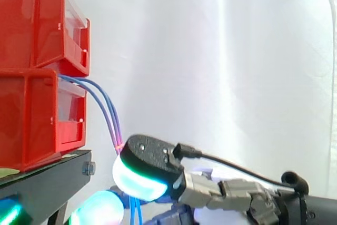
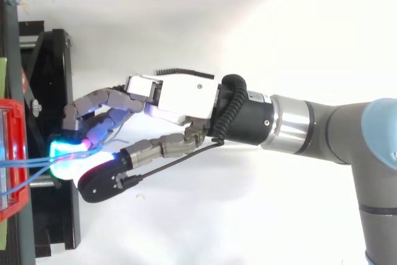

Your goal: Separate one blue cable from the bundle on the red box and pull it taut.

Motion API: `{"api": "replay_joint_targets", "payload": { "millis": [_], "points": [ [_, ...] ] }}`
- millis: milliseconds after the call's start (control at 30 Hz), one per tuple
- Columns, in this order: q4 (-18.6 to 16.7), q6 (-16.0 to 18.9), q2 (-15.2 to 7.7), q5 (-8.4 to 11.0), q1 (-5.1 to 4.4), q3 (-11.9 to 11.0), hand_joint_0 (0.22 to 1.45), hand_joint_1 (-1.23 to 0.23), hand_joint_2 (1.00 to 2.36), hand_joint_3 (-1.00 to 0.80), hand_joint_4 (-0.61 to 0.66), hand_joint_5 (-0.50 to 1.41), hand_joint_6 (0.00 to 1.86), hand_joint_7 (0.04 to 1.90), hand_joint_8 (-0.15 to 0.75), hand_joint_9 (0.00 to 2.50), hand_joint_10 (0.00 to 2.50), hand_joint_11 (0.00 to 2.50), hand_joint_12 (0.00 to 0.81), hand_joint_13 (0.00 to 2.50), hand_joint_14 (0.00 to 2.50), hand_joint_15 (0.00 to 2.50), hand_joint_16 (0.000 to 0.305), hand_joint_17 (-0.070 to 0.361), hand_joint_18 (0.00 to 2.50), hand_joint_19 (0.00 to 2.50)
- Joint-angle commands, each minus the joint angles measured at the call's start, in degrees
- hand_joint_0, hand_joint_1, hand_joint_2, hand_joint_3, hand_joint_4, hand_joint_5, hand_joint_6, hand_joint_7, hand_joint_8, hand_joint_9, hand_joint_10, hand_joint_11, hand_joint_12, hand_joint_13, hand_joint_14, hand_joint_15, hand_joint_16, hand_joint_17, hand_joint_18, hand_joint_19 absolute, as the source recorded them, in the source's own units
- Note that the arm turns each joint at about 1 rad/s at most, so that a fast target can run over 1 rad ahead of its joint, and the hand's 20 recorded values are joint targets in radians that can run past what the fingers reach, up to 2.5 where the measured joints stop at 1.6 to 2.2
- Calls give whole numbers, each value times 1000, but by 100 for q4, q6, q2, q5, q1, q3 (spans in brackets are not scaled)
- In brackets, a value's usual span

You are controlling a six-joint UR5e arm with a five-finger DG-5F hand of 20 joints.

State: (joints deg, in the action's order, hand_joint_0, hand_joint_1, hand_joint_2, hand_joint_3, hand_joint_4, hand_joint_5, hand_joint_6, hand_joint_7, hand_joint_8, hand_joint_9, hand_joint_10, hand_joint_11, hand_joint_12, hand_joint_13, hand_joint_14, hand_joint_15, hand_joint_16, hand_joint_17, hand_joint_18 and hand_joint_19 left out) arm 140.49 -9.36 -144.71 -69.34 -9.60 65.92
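Side view: 2 red bins (image 1: 31, 119) stacked at the left edge on a black stand (image 1: 47, 177), with a white curtain (image 1: 221, 51) behind. Blue cables (image 1: 112, 125) leave the gap between the bins and arc down and right in a curve. They pass behind the hand (image 1: 150, 156) at lower centre and reappear below it at the bottom edge. Thumb pad glows cyan-green; further glowing pads at lower left. Top view: arm (image 2: 322, 128) enters from the right, hand at centre, fingers curled leftward. Thumb and finger pads are closed together on the blue cables, which converge from the red bin at the left edge into the pinch.
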Motion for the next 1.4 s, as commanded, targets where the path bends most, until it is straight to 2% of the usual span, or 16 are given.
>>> {"api": "replay_joint_targets", "payload": {
  "millis": [0, 233, 400, 667, 800, 833, 1033, 1133, 1200, 1233, 1267, 1333, 1367],
  "points": [
    [93, -162, 171, 0, 29, 0, 508, -536, 1000, -500, 179, -111, 668, 1075, 331, 870, 9, 497, 350, 706, 8, 307, 47, 106, 736, 451],
    [444, -347, 364, -36, 29, 0, 511, -542, 1000, -500, 177, -110, 662, 1089, 332, 870, 9, 506, 349, 709, 8, 304, 47, 105, 737, 451],
    [646, -417, 443, -167, 37, 0, 567, -608, 1004, -448, 157, -110, 691, 1093, 319, 867, 10, 498, 335, 711, 9, 313, 44, 98, 720, 458],
    [699, -496, 567, -185, 46, 0, 595, -673, 1013, -278, 105, -136, 779, 1051, 315, 862, 12, 504, 329, 724, 9, 319, 42, 95, 740, 467],
    [699, -540, 602, -185, 37, 0, 596, -707, 1012, -217, 129, -149, 824, 984, 336, 864, 11, 503, 352, 748, 8, 315, 46, 104, 794, 431],
    [805, -576, 681, -185, 46, 0, 595, -715, 1011, -208, 133, -150, 829, 973, 340, 866, 10, 501, 357, 752, 8, 316, 47, 106, 802, 425],
    [1068, -576, 830, -238, 64, 8, 604, -786, 1013, -206, 140, -161, 854, 919, 327, 846, 12, 513, 348, 746, 9, 324, 46, 103, 794, 438],
    [1411, -558, 927, -317, 64, 17, 604, -816, 1010, -313, 148, -162, 846, 946, 313, 834, 10, 524, 330, 729, 10, 330, 42, 95, 766, 458],
    [1675, -558, 1006, -361, 64, 61, 583, -797, 1001, -481, 154, -156, 838, 944, 314, 840, 10, 523, 330, 738, 10, 332, 42, 95, 766, 463],
    [1894, -567, 1164, -361, 64, 219, 570, -787, 1000, -500, 157, -154, 836, 937, 315, 844, 10, 519, 334, 742, 10, 332, 43, 96, 769, 463],
    [1894, -567, 1164, -361, 64, 219, 547, -760, 1000, -500, 159, -151, 831, 937, 318, 849, 12, 509, 339, 746, 9, 330, 43, 97, 779, 465],
    [1930, -576, 1322, -343, 55, 413, 526, -719, 1000, -500, 171, -148, 825, 928, 323, 858, 12, 510, 342, 751, 9, 334, 44, 100, 789, 467],
    [1903, -576, 1428, -343, 46, 580, 522, -708, 1000, -500, 173, -145, 817, 941, 323, 859, 10, 516, 343, 752, 9, 331, 45, 101, 790, 468]
  ]
}}
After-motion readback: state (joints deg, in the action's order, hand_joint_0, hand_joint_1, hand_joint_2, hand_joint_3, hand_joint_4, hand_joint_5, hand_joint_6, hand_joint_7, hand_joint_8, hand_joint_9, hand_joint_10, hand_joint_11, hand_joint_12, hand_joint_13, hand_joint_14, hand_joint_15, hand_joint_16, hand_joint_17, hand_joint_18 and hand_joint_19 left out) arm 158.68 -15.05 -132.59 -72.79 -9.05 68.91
